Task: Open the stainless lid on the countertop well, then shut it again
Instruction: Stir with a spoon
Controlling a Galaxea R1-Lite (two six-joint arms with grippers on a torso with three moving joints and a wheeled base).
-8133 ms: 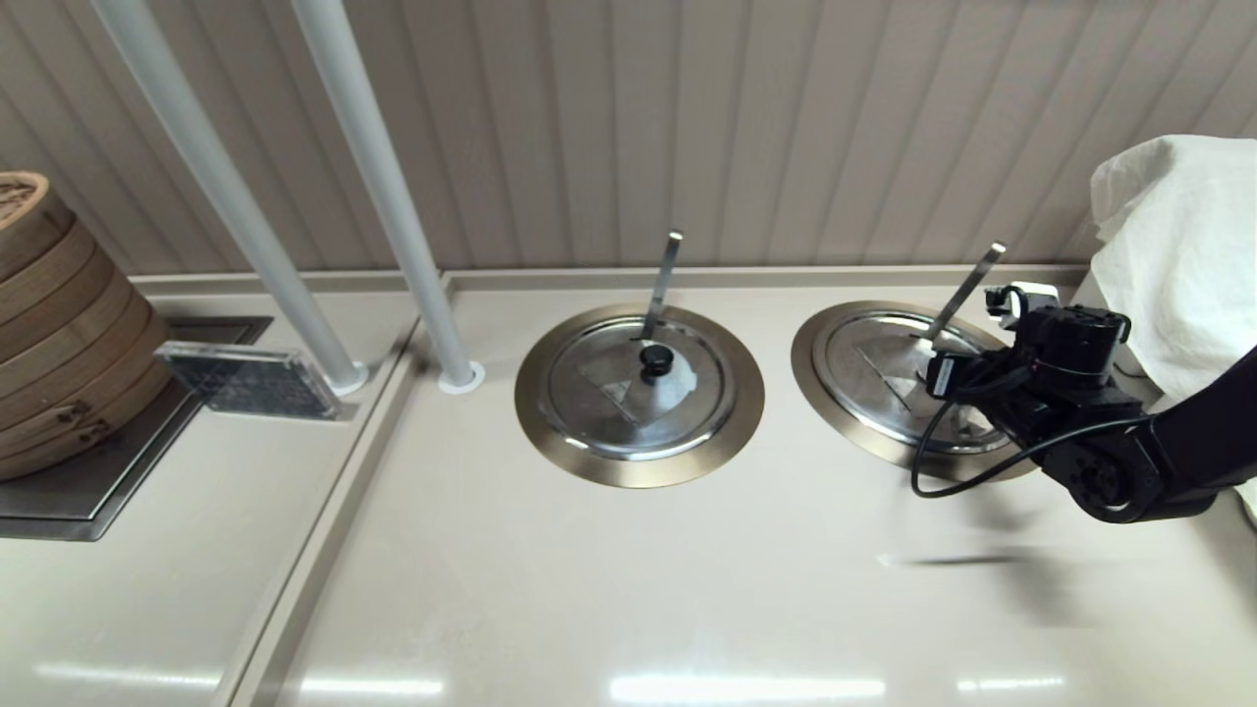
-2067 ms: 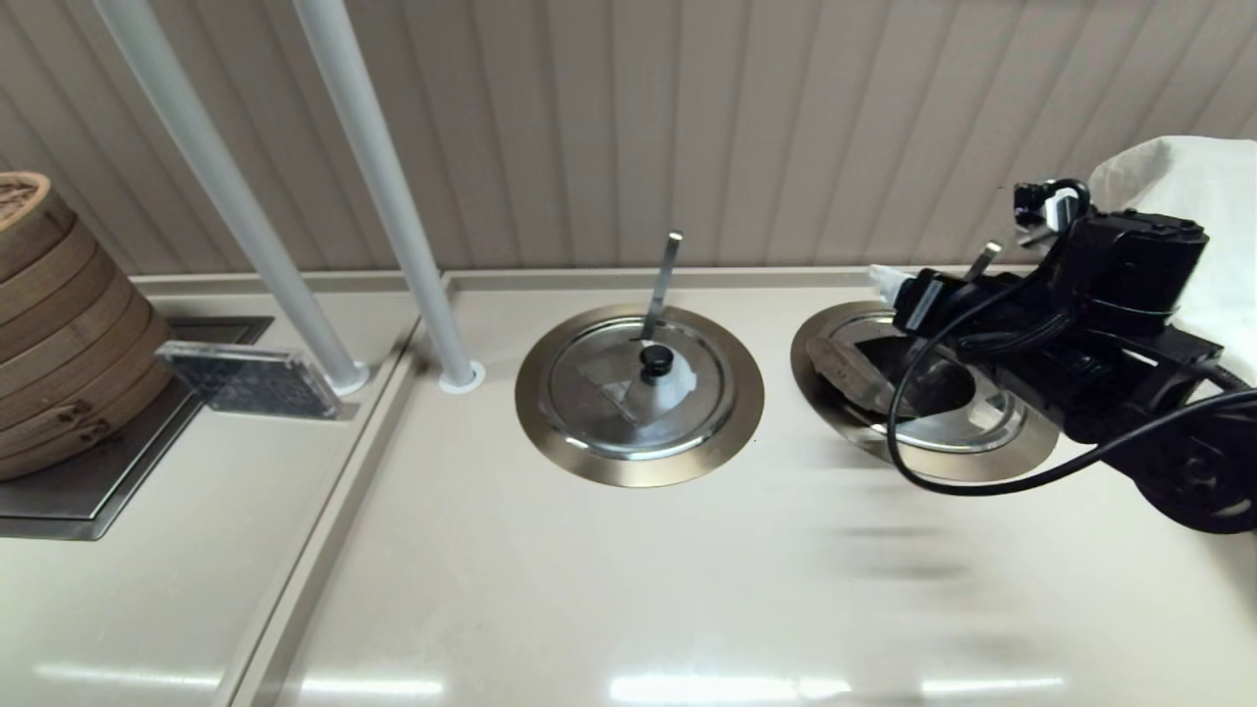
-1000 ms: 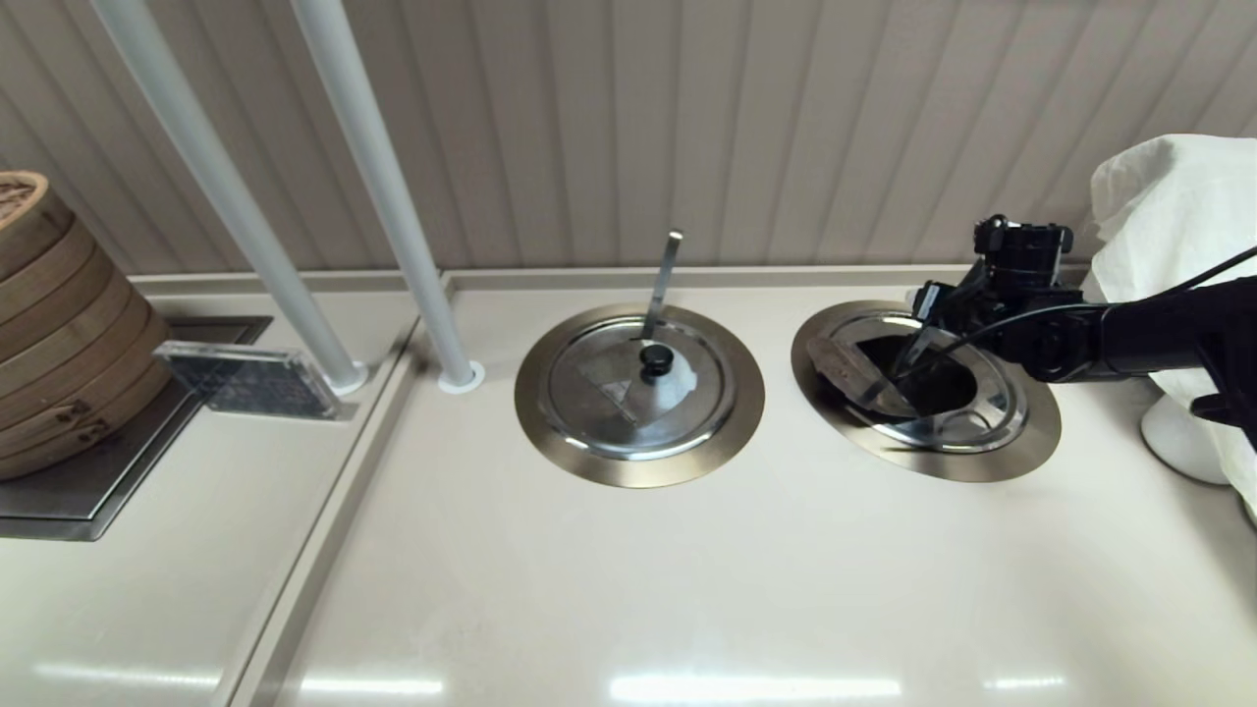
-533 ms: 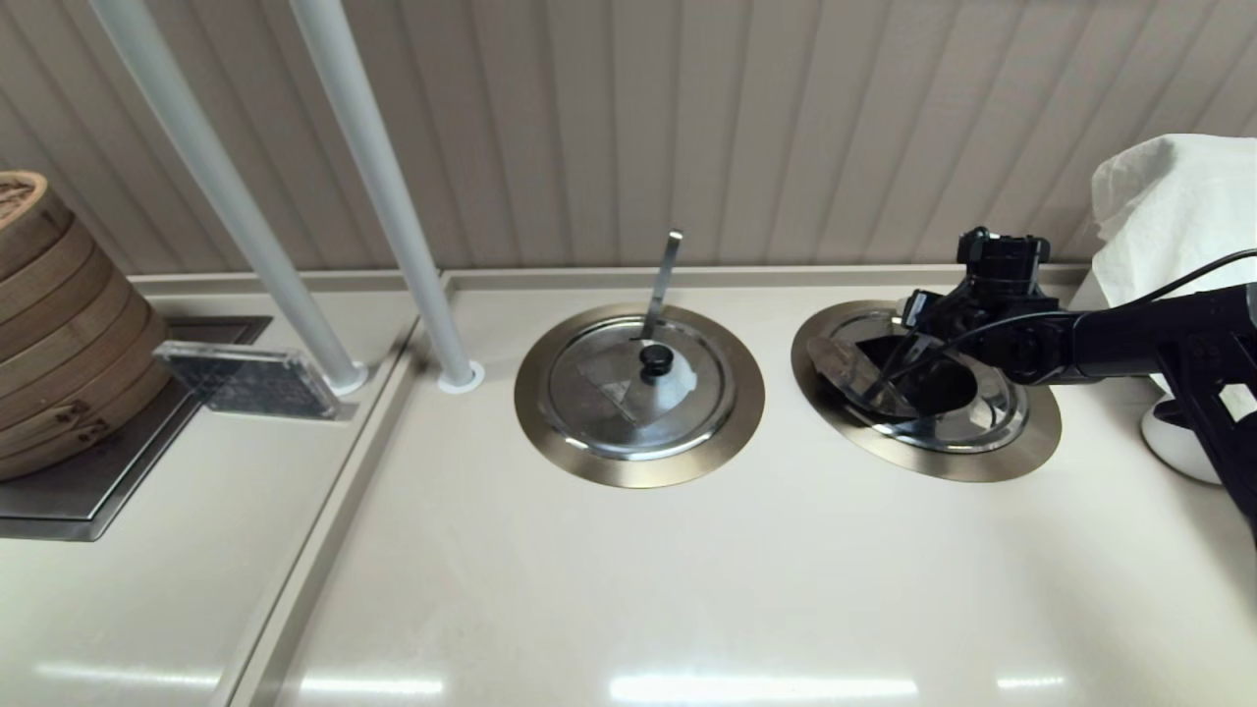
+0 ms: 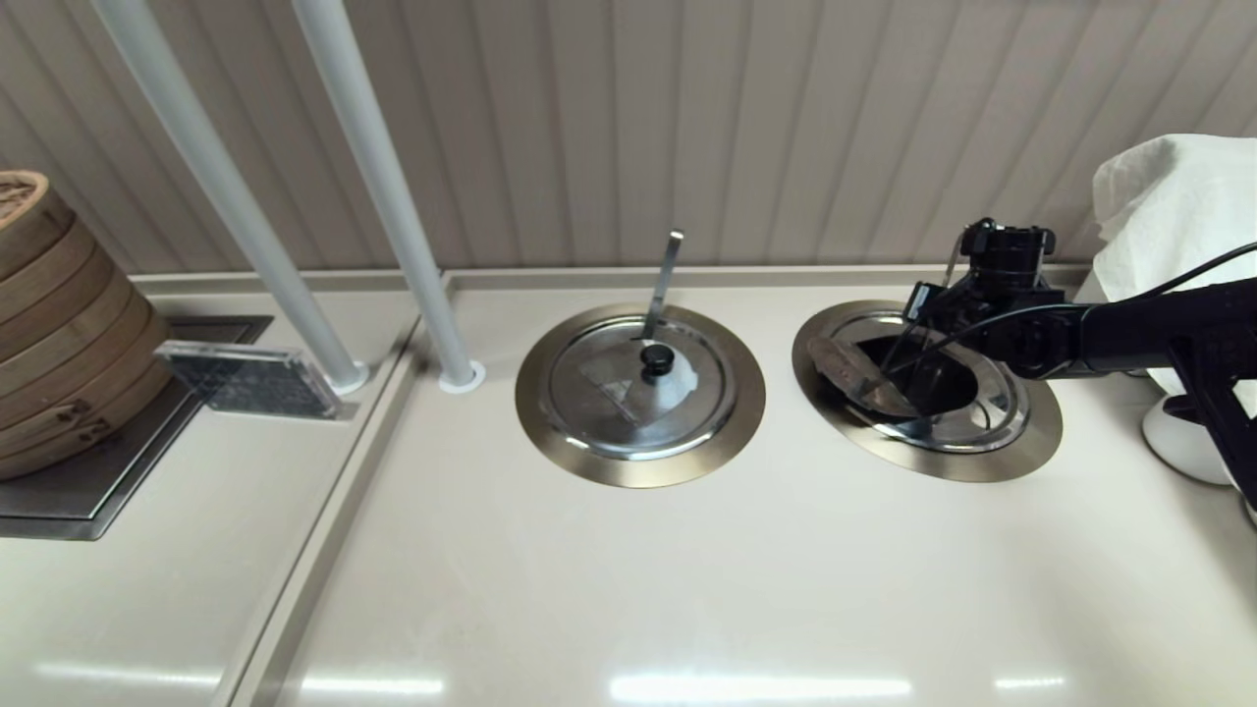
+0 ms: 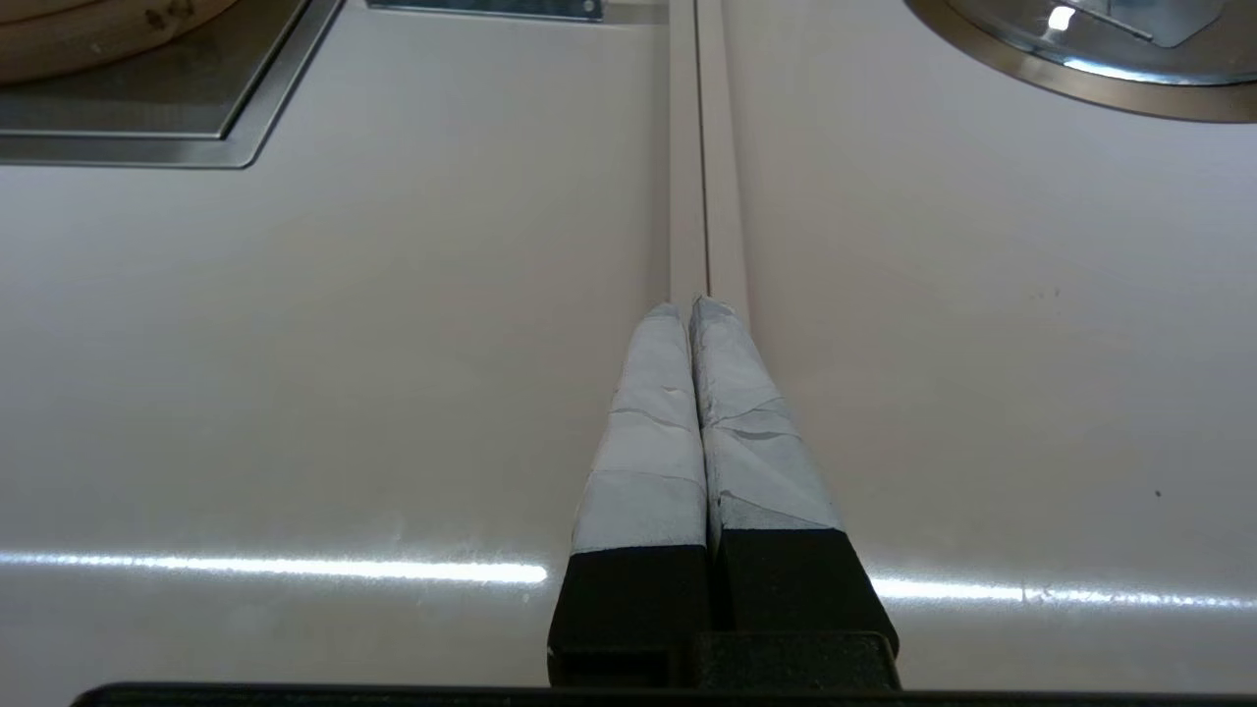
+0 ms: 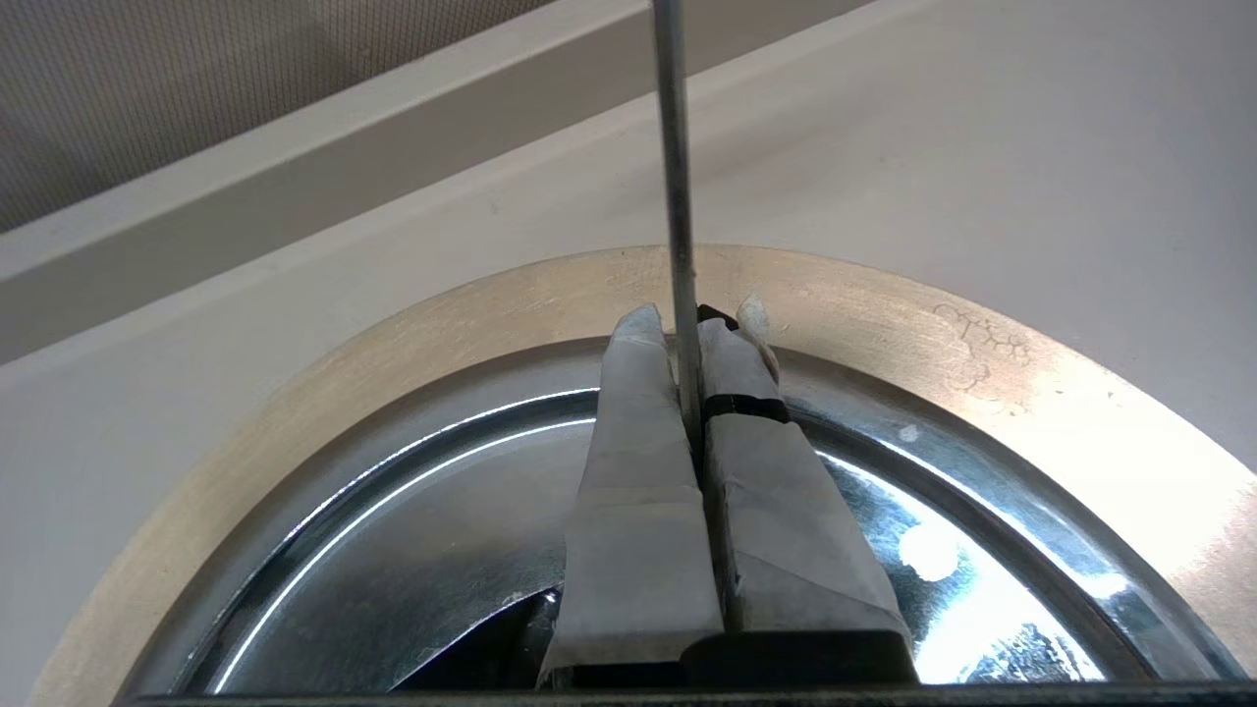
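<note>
Right tool (image 7: 692, 324) clenched on the thin steel handle (image 7: 674, 177), taped fingers (image 7: 638, 471) pressed to either side of it, above the back rim of the stainless lid (image 5: 992, 412). Left tool (image 6: 692, 306) parked low over the pale worktop (image 5: 628, 589), tips pressed together on nothing, just before a seam in the surface. Ribbed beige wall panel (image 5: 687, 128) behind; two grey poles (image 5: 383, 187), stacked bamboo steamers (image 5: 49, 324) far left, white cloth (image 5: 1169, 206) far right. Countertop well (image 5: 1031, 447) at right rear, beside the twin lid (image 5: 609, 393). Wedge flap (image 5: 852, 368) folded back toward the robot's left, tilted, dark opening (image 5: 928, 385) exposed. Handle near upright, leaning toward the wall.
</note>
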